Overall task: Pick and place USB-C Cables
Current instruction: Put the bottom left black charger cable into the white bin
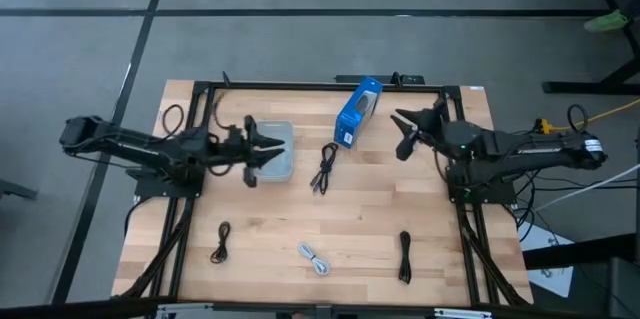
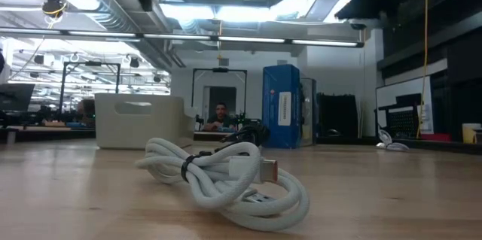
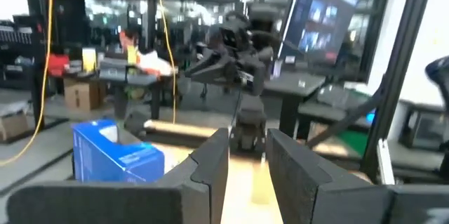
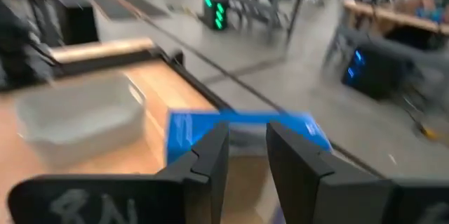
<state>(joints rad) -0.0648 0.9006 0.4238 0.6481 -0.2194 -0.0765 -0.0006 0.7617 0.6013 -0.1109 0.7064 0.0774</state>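
Four bundled cables lie flat on the wooden table: a black one [image 1: 323, 167] near the middle, a black one [image 1: 221, 242] at the near left, a white one [image 1: 315, 259] [image 2: 226, 180] at the near middle, and a black one [image 1: 404, 256] at the near right. A fifth cable is not in sight. My left gripper [image 1: 275, 146] [image 3: 247, 161] is open and empty, hovering over the grey bin [image 1: 277, 159]. My right gripper [image 1: 403, 134] [image 4: 247, 157] is open and empty, in the air right of the blue box [image 1: 357, 111] and pointing toward it.
The blue box [image 2: 282, 116] [image 4: 238, 129] stands at the far middle of the table, and the grey bin [image 2: 139, 120] [image 4: 77, 115] sits left of it. A black frame runs along the table's far edge and sides. A person [image 2: 218, 116] shows in the room beyond.
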